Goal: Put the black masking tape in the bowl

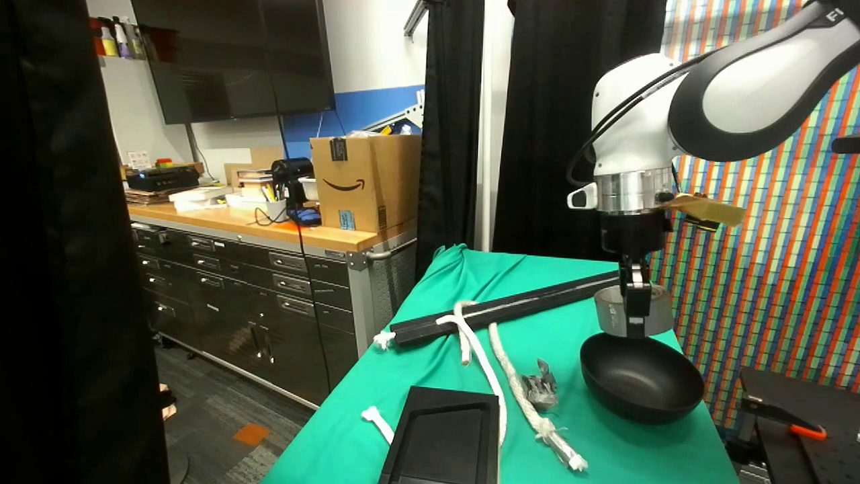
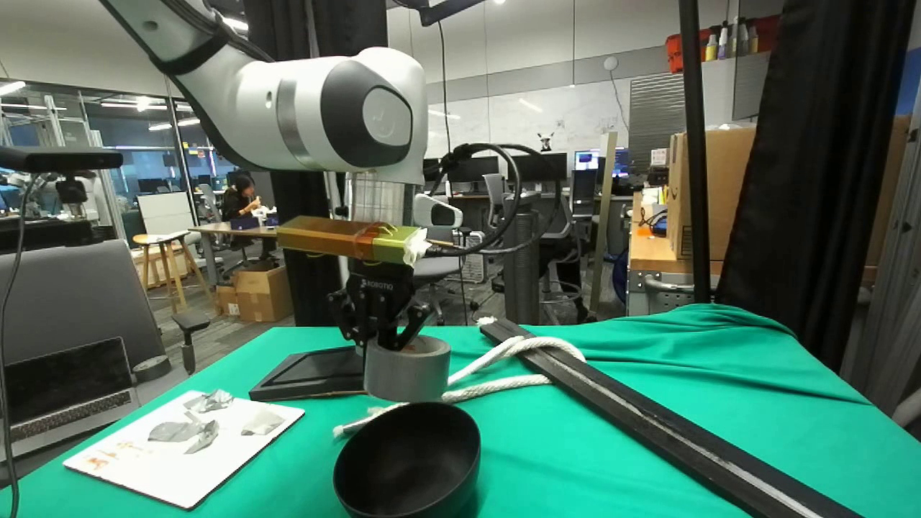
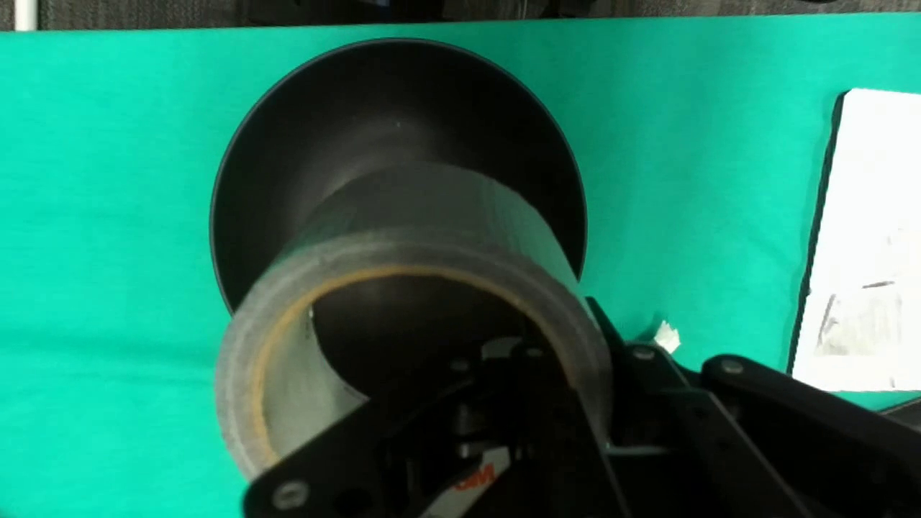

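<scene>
I had ceiling lamps in an exterior view, glare streaking the back wall. Soft shadow fell by the bowl. Near curtain crushed nearly to black. In the wrist view my gripper was dark and blurry, the white board washed out.

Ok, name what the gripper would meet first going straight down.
The bowl, most likely: the gripper holds the tape above it, pointing down, so the tape would touch first; exactly where, depth leaves unclear.

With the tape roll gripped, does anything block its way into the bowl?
Nothing visible does. The tool holds the grey tape roll higher than the bowl, and no other object shows between them in any view.
</scene>
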You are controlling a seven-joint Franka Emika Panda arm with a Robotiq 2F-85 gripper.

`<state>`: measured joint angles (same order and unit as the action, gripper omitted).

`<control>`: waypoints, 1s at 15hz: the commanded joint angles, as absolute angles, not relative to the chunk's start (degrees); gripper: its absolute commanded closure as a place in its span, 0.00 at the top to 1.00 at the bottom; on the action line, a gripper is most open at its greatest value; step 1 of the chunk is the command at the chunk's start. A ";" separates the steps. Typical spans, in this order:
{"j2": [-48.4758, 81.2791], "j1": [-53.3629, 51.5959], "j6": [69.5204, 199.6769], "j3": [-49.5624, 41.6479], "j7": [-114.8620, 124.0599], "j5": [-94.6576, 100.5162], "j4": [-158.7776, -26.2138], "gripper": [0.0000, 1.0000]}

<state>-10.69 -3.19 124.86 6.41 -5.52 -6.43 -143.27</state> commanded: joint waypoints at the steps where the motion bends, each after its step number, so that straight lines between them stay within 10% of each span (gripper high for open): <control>1: -12.85 -4.31 127.23 5.44 -4.75 -8.06 -145.70 0.10; 4: -12.89 -4.32 128.28 5.45 -4.57 -8.85 -147.05 0.11; 5: -12.78 -4.30 127.74 5.46 -4.46 -8.88 -147.16 0.40; 6: -10.68 -4.12 126.65 5.40 -5.20 -7.82 -145.48 0.15; 9: -10.69 -4.12 126.70 5.40 -5.02 -7.84 -145.95 0.37; 15: -10.77 -4.12 126.71 5.39 -4.97 -7.85 -145.95 0.40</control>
